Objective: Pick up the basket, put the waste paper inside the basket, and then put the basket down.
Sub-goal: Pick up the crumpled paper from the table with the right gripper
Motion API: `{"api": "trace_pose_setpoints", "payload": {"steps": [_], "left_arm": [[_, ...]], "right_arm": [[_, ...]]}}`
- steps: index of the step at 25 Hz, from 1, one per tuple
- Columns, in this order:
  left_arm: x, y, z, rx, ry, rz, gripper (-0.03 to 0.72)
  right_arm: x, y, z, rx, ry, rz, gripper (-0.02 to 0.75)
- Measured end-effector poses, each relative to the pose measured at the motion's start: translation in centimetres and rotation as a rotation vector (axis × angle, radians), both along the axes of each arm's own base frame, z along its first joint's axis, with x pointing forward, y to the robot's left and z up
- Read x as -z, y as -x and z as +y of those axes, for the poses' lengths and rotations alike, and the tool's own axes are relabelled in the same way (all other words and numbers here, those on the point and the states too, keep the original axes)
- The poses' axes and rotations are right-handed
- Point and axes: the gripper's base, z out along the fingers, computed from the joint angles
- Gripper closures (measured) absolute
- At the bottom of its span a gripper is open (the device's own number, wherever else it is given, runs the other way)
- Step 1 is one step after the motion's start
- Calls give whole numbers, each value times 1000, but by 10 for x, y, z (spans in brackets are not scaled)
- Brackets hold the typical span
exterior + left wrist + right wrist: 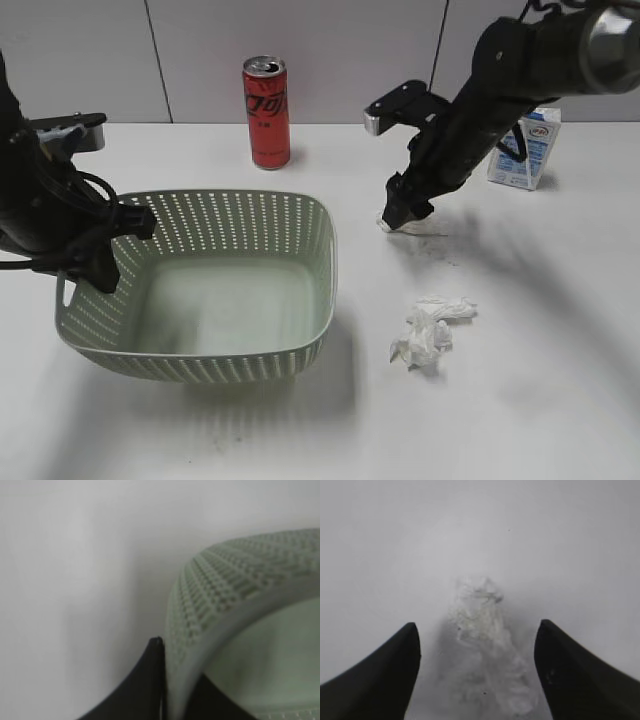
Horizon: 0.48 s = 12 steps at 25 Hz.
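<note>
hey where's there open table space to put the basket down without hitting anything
Bare table lies along the near edge, in front of the basket and right of the loose paper wad. It's crowded behind: can, carton, and the right gripper over the other wad.

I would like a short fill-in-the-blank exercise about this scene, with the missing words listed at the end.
1. The left tool grips the rim of the ____, which is empty inside.
2. The right tool is ____, with a paper wad between its fingers.
3. The second wad lies on the table to the ____ of the basket in the exterior view.
4. The can behind the basket is ____ in colour.

Missing words: basket; open; right; red
</note>
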Motion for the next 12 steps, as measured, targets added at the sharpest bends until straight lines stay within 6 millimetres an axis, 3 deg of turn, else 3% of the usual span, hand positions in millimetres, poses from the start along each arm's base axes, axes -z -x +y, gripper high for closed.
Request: {"api": "trace_pose_setpoints", "payload": {"steps": [4, 7, 12], "left_arm": [[0, 0, 0, 0, 0, 0, 688], [0, 0, 0, 0, 0, 1, 688], [0, 0, 0, 0, -1, 2, 688]], "right_arm": [[18, -2, -1, -26, 48, 10, 202], [18, -2, -1, -29, 52, 11, 269], [15, 5, -3, -40, 65, 83, 657]]}}
